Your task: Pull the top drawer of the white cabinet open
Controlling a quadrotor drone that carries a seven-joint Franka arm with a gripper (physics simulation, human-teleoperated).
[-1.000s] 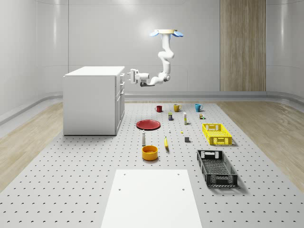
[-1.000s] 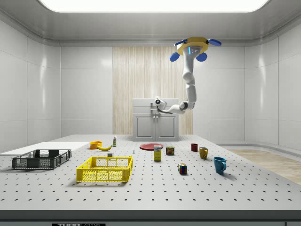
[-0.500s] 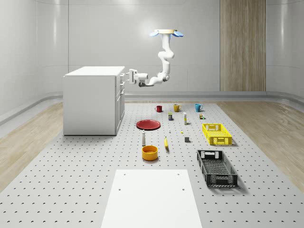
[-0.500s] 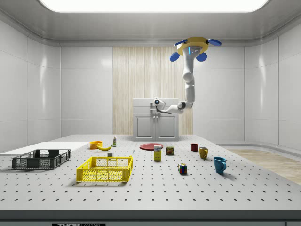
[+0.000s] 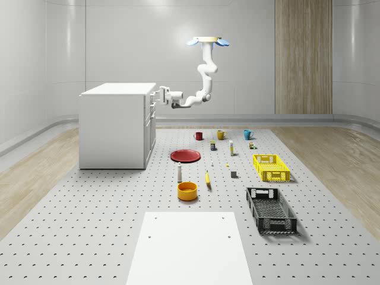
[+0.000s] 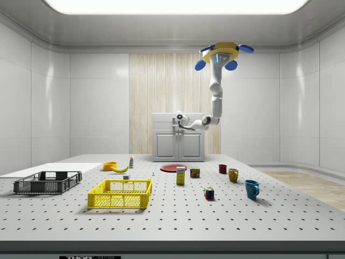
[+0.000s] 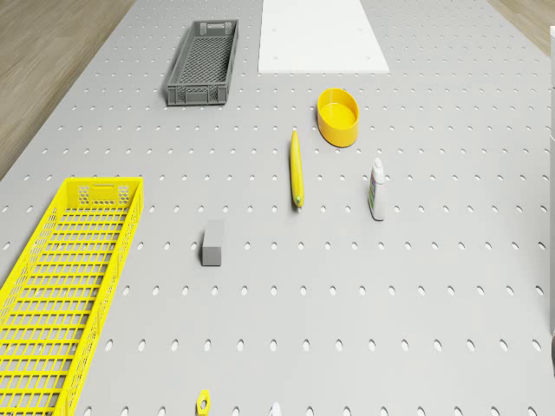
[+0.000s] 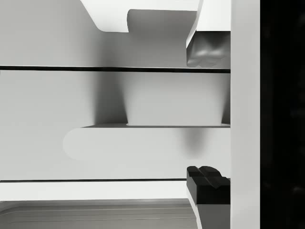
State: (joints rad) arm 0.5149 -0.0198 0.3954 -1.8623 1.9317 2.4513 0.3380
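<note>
Count on the table (image 5: 89, 237): one white cabinet (image 5: 113, 127), two crates (yellow (image 5: 271, 167), black (image 5: 271, 209)), three mugs (red (image 5: 198, 136), yellow (image 5: 221, 135), blue (image 5: 247, 134)), one plate (image 5: 186, 155), one bowl (image 5: 187, 190), one banana (image 5: 208, 178), one bottle (image 5: 179, 172).

The drone (image 5: 208, 41) hovers high over the table's far half, beside the cabinet. The arm hangs down in an S-bend, with the forearm level and reaching toward the cabinet front.

The gripper (image 5: 159, 95) sits at the top drawer (image 6: 164, 125), which appears to be shut flush.

The wrist view adds finger detail: the fingers (image 8: 207, 183) stand wide apart, above and below the drawer handle (image 8: 143, 143), not pressing it.

The drone view adds a grey block (image 7: 213, 243) between the yellow crate and the banana.
</note>
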